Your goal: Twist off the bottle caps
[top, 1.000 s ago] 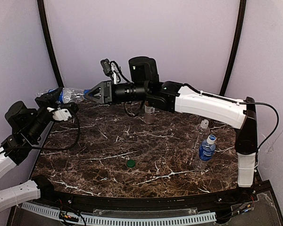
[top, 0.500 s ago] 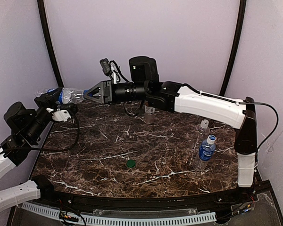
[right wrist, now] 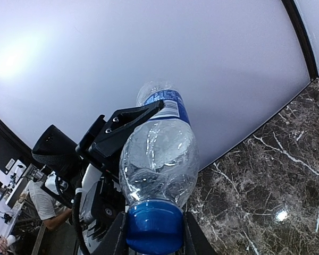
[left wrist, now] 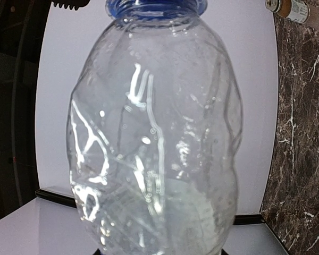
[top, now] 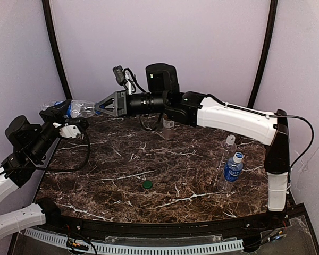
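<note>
The clear Pepsi-label bottle is held sideways in the air over the table's far left corner. My left gripper is shut on its body, which fills the left wrist view. My right gripper is shut on its dark blue cap, with one finger on each side. The green cap lies loose on the table. The brown-filled bottle stands behind my right arm. The plain clear bottle and the blue-label bottle stand capped at the right.
The dark marble table has a raised black rim along its near edge. Purple walls and two black poles enclose the back. My right arm stretches across the back of the table above the brown-filled bottle.
My right wrist has shifted very slightly at the cap. Both grippers keep their hold and the bottle stays in place.
</note>
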